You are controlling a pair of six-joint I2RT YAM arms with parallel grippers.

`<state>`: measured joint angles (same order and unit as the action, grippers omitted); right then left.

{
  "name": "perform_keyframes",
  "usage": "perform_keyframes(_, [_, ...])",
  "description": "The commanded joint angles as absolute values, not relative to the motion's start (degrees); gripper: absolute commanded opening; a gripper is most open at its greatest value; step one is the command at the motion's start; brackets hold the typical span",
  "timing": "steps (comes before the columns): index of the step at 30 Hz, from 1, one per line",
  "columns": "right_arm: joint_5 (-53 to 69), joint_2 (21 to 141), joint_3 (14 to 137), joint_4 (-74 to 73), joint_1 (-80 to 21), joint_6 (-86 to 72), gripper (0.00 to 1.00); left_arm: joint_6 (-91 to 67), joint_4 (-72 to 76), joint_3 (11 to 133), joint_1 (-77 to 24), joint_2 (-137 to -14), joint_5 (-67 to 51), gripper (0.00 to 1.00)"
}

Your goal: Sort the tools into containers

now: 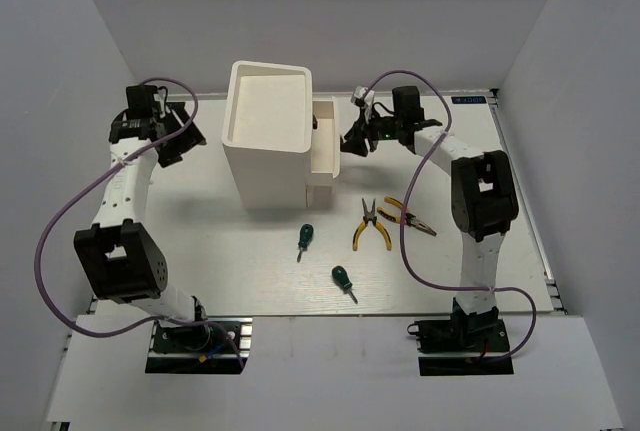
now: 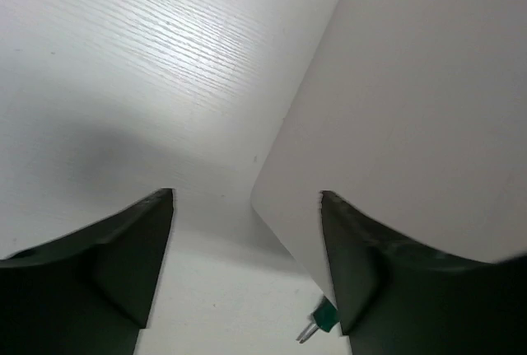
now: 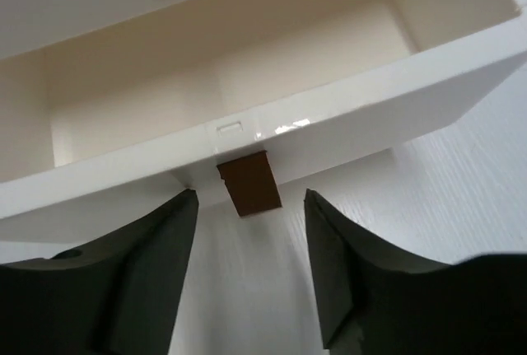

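Note:
The white cabinet [image 1: 265,136] stands mid-table with a drawer pulled out on its right side. My right gripper [image 1: 351,141] hovers by it. In the right wrist view an open drawer [image 3: 346,124] shows a bare inside, and its brown knob [image 3: 249,182] sits just ahead of my open right gripper [image 3: 251,223], untouched. My left gripper [image 1: 183,143] is open and empty left of the cabinet [image 2: 412,108]. Two stubby green screwdrivers [image 1: 304,239] [image 1: 344,281] and two yellow-handled pliers [image 1: 370,226] [image 1: 410,216] lie on the table in front.
A green screwdriver tip [image 2: 324,320] peeks past the cabinet's corner in the left wrist view. White walls close in the table [image 1: 200,241] on the left, right and back. Purple cables loop beside both arms.

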<state>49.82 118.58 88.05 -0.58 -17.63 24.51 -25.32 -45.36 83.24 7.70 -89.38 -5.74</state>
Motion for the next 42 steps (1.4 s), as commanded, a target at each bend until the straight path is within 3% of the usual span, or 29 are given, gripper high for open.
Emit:
perform_keyframes(1, [50.89, 115.23, 90.44, -5.53, -17.14, 26.19, 0.64, -21.90, -46.76, 87.62, 8.09, -82.89, -2.72, 0.75])
perform_keyframes(2, [50.11, 114.53, 90.87, -7.89, -17.05, 26.19, 0.68, -20.67, -46.76, 88.24, 6.95, -81.05, -2.20, 0.60])
perform_keyframes(3, [46.70, 114.00, 90.36, -8.17, -16.96, 25.76, 0.72, -19.44, -46.76, 88.85, 6.94, -80.08, -4.37, 0.25])
perform_keyframes(4, [44.93, 113.12, 89.92, -8.43, -16.53, 25.40, 0.72, -18.21, -46.15, 88.86, 6.42, -78.94, -6.92, 0.15])
perform_keyframes(6, [38.89, 109.96, 87.20, -10.36, -16.44, 24.00, 0.73, -13.99, -42.90, 87.12, 4.58, -76.22, -15.50, 0.06])
perform_keyframes(8, [33.24, 105.94, 84.39, -14.29, -15.91, 23.56, 0.62, -11.44, -39.23, 83.87, 1.95, -72.26, -23.68, 0.06])
perform_keyframes(9, [32.09, 104.60, 83.42, -15.54, -15.73, 23.55, 0.49, -10.73, -39.20, 81.24, 0.89, -71.46, -28.78, 0.08])
perform_keyframes(10, [30.78, 102.07, 79.41, -17.38, -15.56, 23.64, 0.07, -10.03, -39.20, 79.64, -0.34, -70.76, -31.87, 0.14])
perform_keyframes(11, [30.76, 99.17, 77.71, -19.40, -15.56, 24.08, 0.00, -8.45, -40.94, 76.84, -3.14, -69.53, -33.64, 0.18])
perform_keyframes(15, [35.06, 88.54, 66.04, -24.69, -16.26, 27.25, 0.00, -6.59, -45.70, 69.89, -10.62, -65.14, -33.32, 0.39])
perform_keyframes(16, [38.90, 85.98, 63.22, -24.87, -16.61, 27.68, 0.09, -7.81, -46.23, 67.52, -13.07, -63.30, -32.35, 0.52])
perform_keyframes(17, [39.46, 84.22, 61.28, -25.83, -17.05, 27.60, 0.25, -8.61, -46.23, 66.46, -14.31, -62.76, -31.73, 0.57])
perform_keyframes(19, [40.69, 83.32, 60.47, -28.37, -17.75, 27.42, 0.35, -9.92, -46.23, 64.43, -17.39, -62.75, -31.73, 0.66])
perform_keyframes(20, [41.04, 82.80, 59.95, -30.13, -18.54, 26.55, 0.41, -10.80, -45.53, 63.03, -19.32, -63.28, -28.77, 0.66])
perform_keyframes(29, [35.95, 78.49, 55.46, -31.39, -24.08, 22.15, 0.47, -17.83, -41.67, 64.42, -42.96, -78.74, -2.22, 0.71])
perform_keyframes(34, [34.37, 75.86, 53.27, -31.99, -25.14, 20.31, 0.47, -21.97, -37.98, 61.27, -46.32, -82.27, 9.47, 0.74])
perform_keyframes(42, [34.19, 73.48, 49.92, -29.53, -25.84, 17.40, 0.47, -22.59, -33.23, 61.96, -48.69, -88.85, 14.24, 0.75])
